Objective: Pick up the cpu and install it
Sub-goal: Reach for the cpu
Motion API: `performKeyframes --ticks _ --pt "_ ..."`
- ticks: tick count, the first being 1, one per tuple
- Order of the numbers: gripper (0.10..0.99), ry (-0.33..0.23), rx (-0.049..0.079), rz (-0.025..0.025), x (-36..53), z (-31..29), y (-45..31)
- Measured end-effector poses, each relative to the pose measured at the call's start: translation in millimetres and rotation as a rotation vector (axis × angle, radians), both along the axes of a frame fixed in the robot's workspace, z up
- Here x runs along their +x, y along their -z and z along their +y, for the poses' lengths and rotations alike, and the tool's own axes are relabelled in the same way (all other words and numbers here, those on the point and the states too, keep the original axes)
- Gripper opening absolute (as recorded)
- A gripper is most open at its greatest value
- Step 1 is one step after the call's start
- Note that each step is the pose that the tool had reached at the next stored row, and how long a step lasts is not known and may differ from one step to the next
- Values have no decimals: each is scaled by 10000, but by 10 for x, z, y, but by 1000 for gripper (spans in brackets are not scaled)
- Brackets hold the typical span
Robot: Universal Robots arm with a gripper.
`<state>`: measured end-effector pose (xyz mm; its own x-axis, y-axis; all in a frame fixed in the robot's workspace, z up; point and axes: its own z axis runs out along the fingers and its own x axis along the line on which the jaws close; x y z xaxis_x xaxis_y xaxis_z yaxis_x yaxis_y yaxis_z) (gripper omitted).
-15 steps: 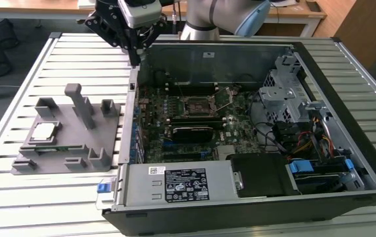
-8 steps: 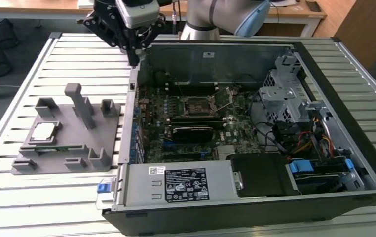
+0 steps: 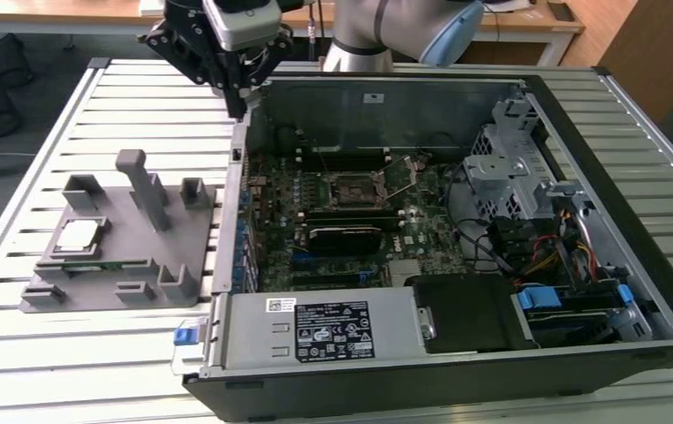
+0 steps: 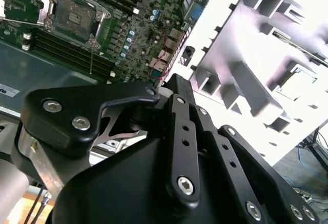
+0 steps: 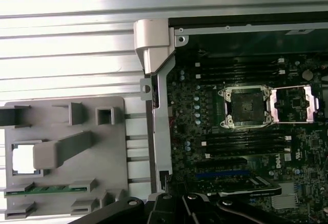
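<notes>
silvery metal cpu (image 3: 79, 234); matt grey plastic holder (image 3: 148, 190)

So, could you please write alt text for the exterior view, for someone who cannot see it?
The cpu lies in the grey holder block on a slatted table, at the exterior view's left of an open computer case. The gripper hangs above the case's far corner, away from it.

Power-supply label (image 3: 334, 331), print illegible
</notes>
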<state>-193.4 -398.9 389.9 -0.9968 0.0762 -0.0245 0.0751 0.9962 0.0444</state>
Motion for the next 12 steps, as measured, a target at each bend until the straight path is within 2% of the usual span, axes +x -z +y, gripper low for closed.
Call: performKeyframes --ticks 12 --pt "110 1 0 1 -38 0 5"
